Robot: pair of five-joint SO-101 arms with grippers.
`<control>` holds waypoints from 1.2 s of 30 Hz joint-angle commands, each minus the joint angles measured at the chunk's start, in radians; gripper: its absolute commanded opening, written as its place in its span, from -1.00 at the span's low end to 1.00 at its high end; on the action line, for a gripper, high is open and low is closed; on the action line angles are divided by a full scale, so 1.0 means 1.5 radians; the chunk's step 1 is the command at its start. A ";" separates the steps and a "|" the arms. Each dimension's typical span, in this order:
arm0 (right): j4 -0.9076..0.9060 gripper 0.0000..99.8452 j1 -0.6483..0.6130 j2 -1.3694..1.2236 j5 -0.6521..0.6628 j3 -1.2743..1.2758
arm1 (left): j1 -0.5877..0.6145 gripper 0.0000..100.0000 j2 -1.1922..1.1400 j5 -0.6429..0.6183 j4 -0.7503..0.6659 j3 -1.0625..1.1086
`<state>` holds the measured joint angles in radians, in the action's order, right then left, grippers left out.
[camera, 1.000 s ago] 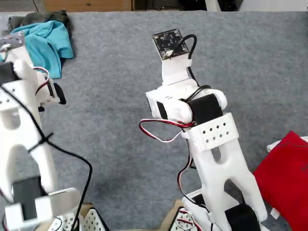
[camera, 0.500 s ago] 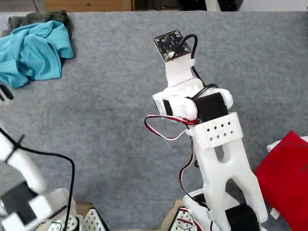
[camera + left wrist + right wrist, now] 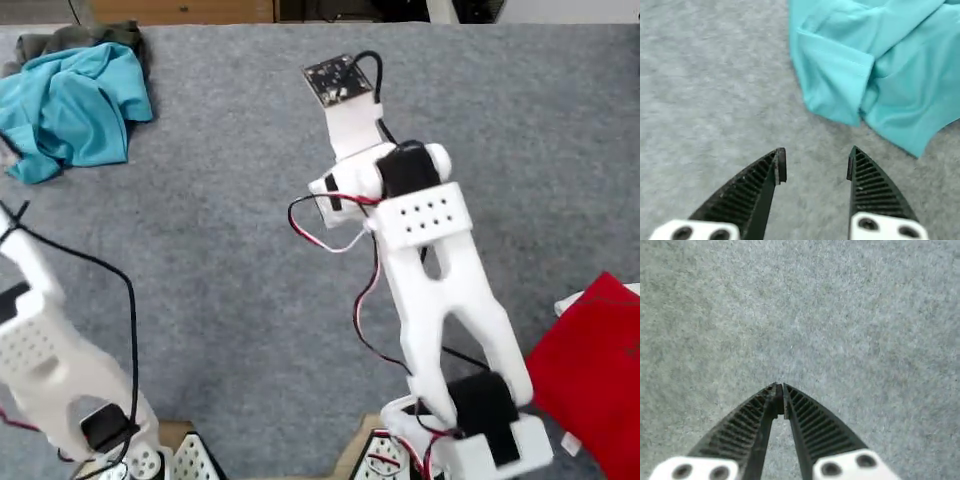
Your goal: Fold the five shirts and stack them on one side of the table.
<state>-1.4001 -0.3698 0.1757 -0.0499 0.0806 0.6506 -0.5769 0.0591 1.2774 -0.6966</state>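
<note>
A crumpled teal shirt [image 3: 75,108] lies at the table's back left corner, half over a dark olive shirt [image 3: 70,38]. In the left wrist view the teal shirt [image 3: 875,65] spreads just ahead of my left gripper [image 3: 816,165], which is open with bare grey felt between its fingers. A folded red shirt [image 3: 592,375] rests at the front right edge of the table. My right gripper [image 3: 779,392] is shut, empty, above bare felt. In the high view the right arm [image 3: 415,240] stretches over the table's middle and the left arm [image 3: 45,350] stands at the front left.
Grey felt [image 3: 220,200] covers the whole table. Something white [image 3: 570,300] peeks out beside the red shirt. A wooden cabinet [image 3: 180,10] runs behind the table's back edge.
The left arm has moved left and lower, near the teal shirt. The right gripper has stayed nearly in place over the table's middle.
</note>
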 commanded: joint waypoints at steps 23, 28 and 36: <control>0.006 -0.98 0.072 -0.041 0.003 -0.053 | -0.053 -0.95 -0.476 -0.027 0.012 -0.616; 0.005 -0.98 0.091 -0.041 0.004 -0.053 | -0.079 -0.96 -0.475 -0.027 0.077 -0.649; 0.004 -0.98 0.128 -0.036 0.006 -0.015 | -0.100 -0.96 -0.372 -0.023 0.230 -0.649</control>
<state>-1.4001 -0.2056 0.1097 -0.0499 0.0514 0.5201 -1.2750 0.0284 1.5489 -1.6141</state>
